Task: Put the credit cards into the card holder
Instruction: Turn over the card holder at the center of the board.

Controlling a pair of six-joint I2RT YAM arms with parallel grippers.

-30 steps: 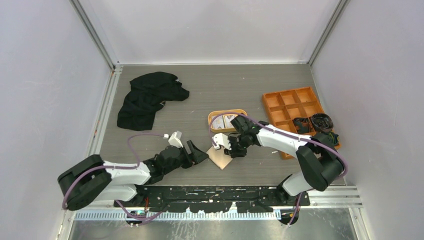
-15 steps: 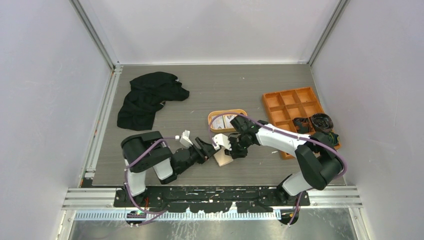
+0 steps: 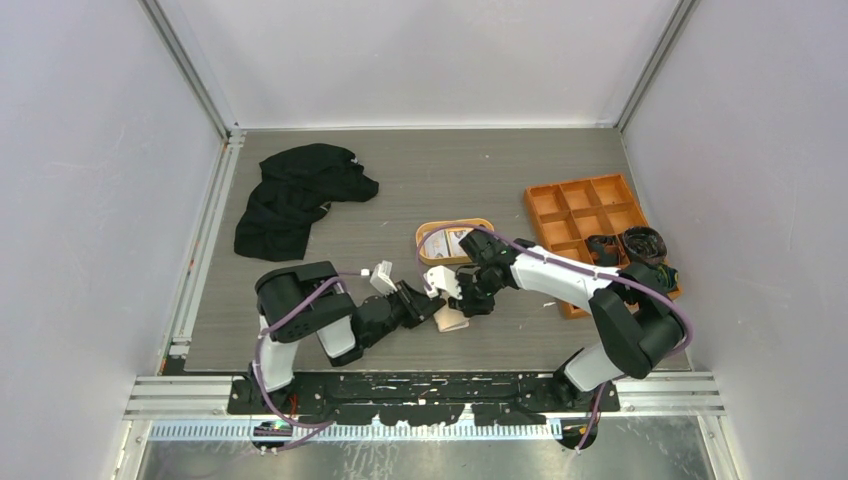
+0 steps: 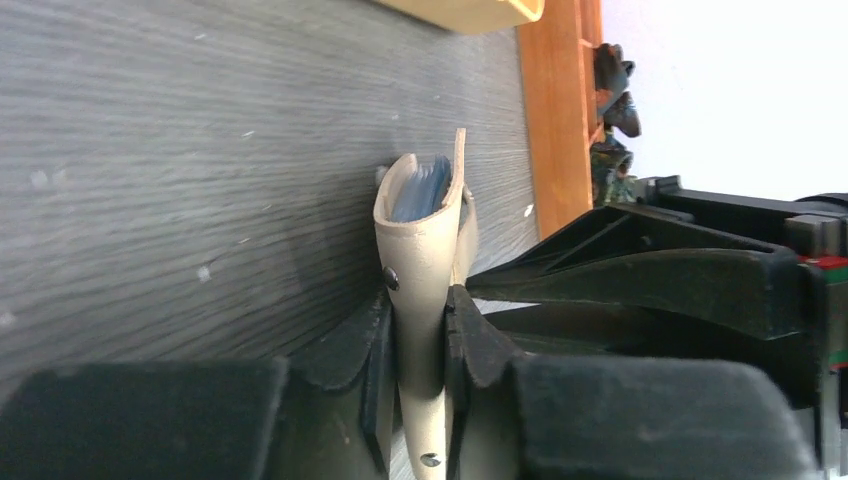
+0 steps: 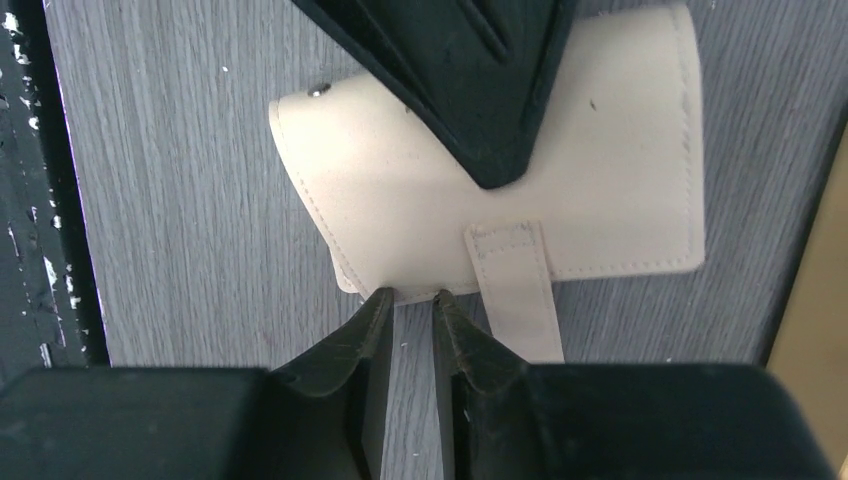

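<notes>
At the middle of the grey wood-grain table (image 3: 420, 180), low in the overhead frame, the small beige-pink leather-like folding card holder (image 3: 451, 319) is between your two arms. Your left pincer (image 4: 420, 300) is clamped across its folded body. Your right pincer (image 5: 410, 298) is slightly open at its lower edge beside the snap tab (image 5: 515, 290). The pale credit cards (image 3: 455, 240) lie in the orange oval tray (image 3: 421, 245) just above. The holder looks light, soft and floppy, so grip each flap near its edge.
</notes>
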